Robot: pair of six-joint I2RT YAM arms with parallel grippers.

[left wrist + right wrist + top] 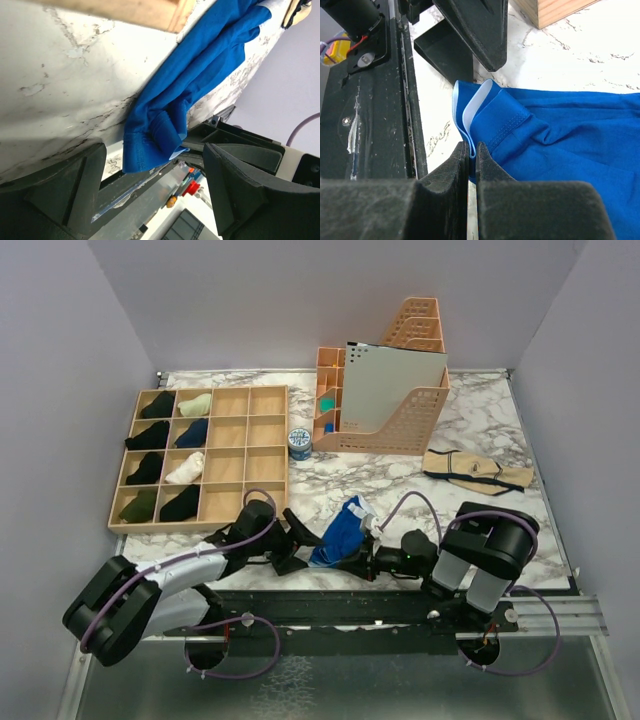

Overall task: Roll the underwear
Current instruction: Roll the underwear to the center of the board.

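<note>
Blue underwear (338,533): light, limp, creases easily. Right gripper (472,150) pinches folded waistband (473,107), probably the firmest hold. Left gripper (152,185) spread wide alongside, empty.

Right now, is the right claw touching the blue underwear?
Touching. The right wrist view shows the right claw shut on the waistband edge of the blue underwear.

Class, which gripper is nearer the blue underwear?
Right. The right gripper is shut on the edge of the blue underwear; the left gripper is open close by, not clamping it.
</note>
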